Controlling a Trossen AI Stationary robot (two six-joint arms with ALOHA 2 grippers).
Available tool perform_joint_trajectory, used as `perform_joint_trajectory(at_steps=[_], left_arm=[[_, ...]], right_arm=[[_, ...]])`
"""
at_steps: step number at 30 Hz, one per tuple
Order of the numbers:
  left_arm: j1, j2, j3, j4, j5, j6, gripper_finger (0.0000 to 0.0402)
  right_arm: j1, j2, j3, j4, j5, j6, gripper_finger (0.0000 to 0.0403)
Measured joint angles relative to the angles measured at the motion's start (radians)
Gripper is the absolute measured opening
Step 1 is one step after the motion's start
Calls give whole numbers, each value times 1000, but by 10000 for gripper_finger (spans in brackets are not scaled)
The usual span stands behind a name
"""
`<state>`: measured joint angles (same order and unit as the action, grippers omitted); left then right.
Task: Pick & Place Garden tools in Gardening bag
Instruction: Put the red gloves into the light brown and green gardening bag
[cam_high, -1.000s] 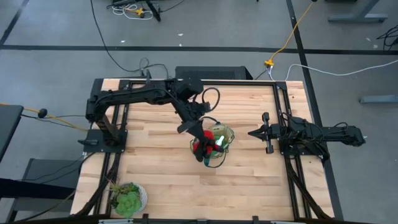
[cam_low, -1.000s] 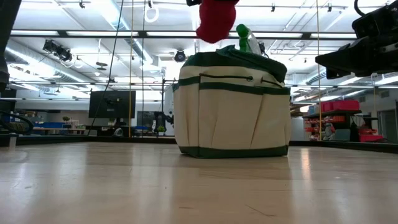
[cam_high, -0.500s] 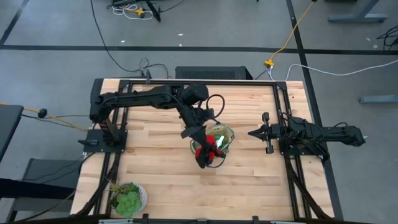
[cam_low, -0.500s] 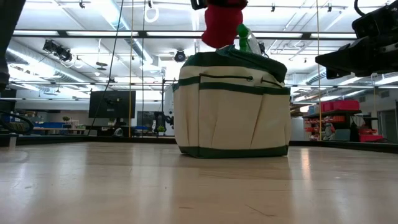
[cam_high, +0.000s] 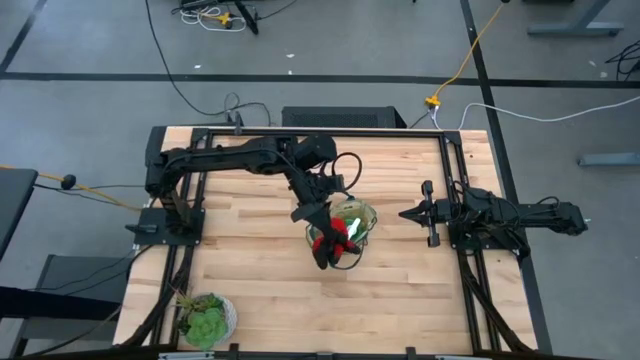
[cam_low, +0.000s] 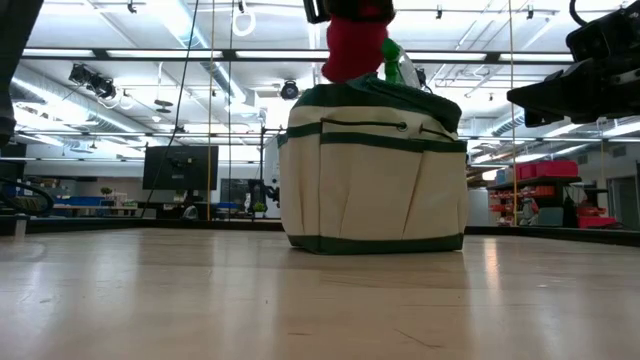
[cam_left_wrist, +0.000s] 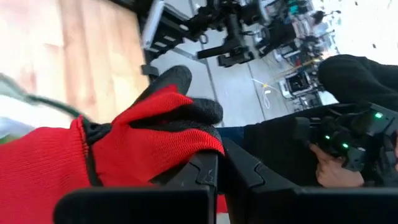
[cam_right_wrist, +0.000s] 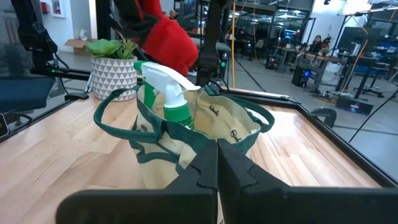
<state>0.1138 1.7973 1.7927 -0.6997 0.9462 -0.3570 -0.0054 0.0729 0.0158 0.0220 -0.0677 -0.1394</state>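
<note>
The left pincer (cam_high: 326, 243), closed on the red-and-black glove bundle (cam_high: 331, 240), holds it just above the gardening bag (cam_high: 358, 222) at the tabletop (cam_high: 250, 280) center. The green spray bottle (cam_right_wrist: 166, 96) stands inside. The right pincer (cam_high: 428, 213), closed and empty, waits at three o'clock.

There's a leafy green plant in a white patterned pot (cam_high: 205, 318) sitting at a corner of the wooden worktop (cam_high: 250, 275). Off the worktop, a yellow cable (cam_high: 470, 55) snakes across the grey floor, and a person's hand (cam_left_wrist: 333, 169) shows by some dark gear.
</note>
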Motion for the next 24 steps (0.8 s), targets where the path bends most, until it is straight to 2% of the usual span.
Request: perform_joint_trajectory(at_steps=[7,24], left_arm=[[3,14,0,-59,-7,36,15],[3,24,0,-54,2,55,10]], right_arm=[[0,0,0,0,0,0,2],[0,0,0,0,0,0,2]])
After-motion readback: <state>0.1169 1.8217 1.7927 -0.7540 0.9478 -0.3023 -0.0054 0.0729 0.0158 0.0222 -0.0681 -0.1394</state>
